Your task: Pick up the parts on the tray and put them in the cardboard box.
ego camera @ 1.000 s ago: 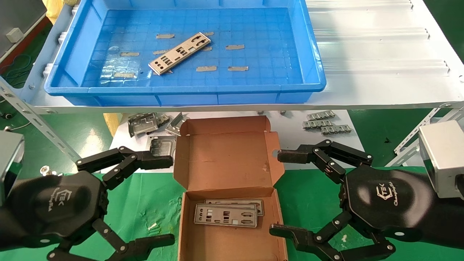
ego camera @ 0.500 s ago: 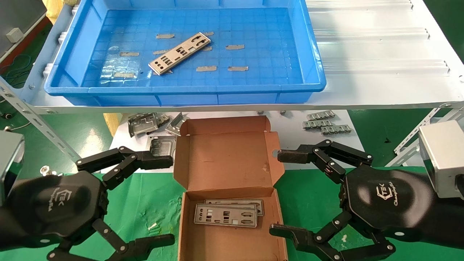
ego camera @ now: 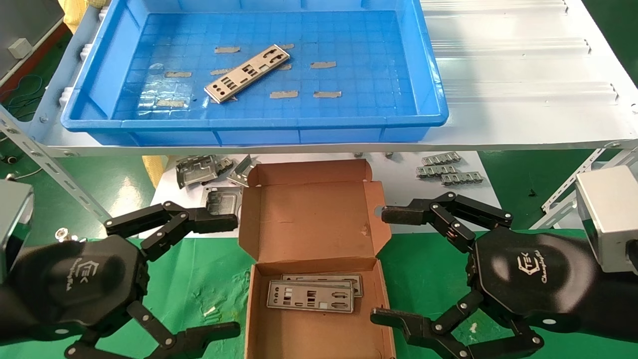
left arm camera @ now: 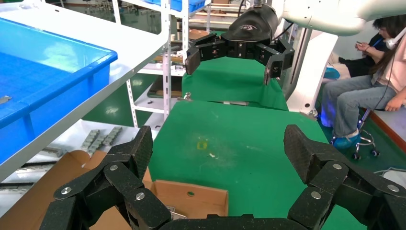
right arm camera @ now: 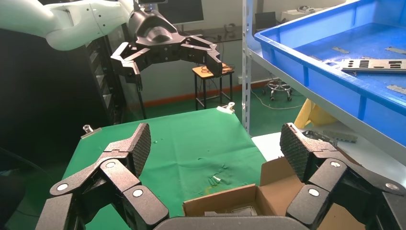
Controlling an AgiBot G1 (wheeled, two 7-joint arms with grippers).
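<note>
One part [ego camera: 247, 74] left on the tray [ego camera: 428, 80], two in the box [ego camera: 319, 329].
Both hands, left [ego camera: 234, 271] and right [ego camera: 381, 264], hover empty, fingers spread, flanking the box; the last part lies well beyond them, so a reach forward seems next.

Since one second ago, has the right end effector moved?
No. The right end effector still hangs open beside the cardboard box, its upper fingertip at the same spot by the box's right flap.

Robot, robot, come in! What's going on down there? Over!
Left tool and right tool open, empty, beside the box. One plate left in the blue tray; two plates boxed. Nothing blocking.
</note>
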